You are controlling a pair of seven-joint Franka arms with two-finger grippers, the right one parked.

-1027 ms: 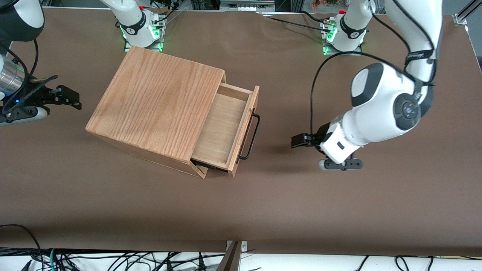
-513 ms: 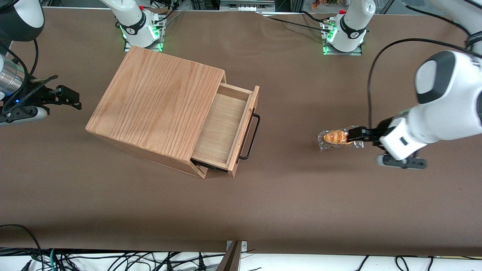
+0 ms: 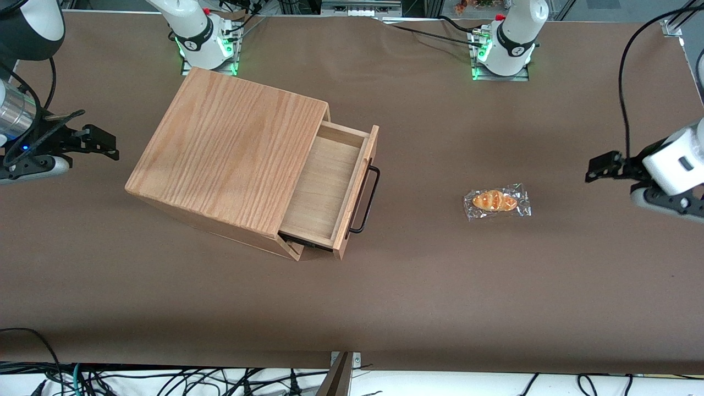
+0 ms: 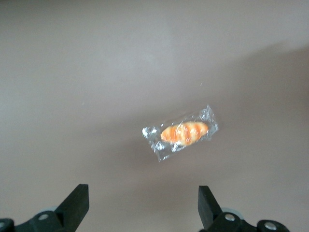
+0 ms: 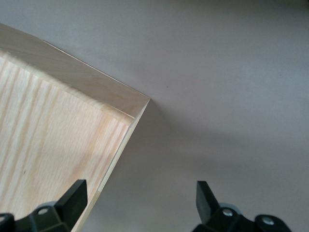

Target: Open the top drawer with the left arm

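Note:
The oak-grain cabinet (image 3: pixel 231 148) stands on the brown table, and its top drawer (image 3: pixel 324 187) is pulled partway out, showing an empty pale-wood inside. The thin black bar handle (image 3: pixel 367 199) on the drawer front is free, with nothing touching it. My left arm's gripper (image 3: pixel 598 166) hovers far off toward the working arm's end of the table, well away from the drawer. In the left wrist view the gripper (image 4: pixel 142 195) is open, with only bare table between its fingers.
A wrapped bread roll (image 3: pixel 496 202) lies on the table between the drawer front and my gripper; the left wrist view shows the roll (image 4: pixel 183 134) ahead of the fingers. The right wrist view shows a corner of the cabinet (image 5: pixel 58 145).
My left arm has drawn back from the drawer toward its own end of the table, uncovering the wrapped roll it hid a second ago. The drawer has not moved.

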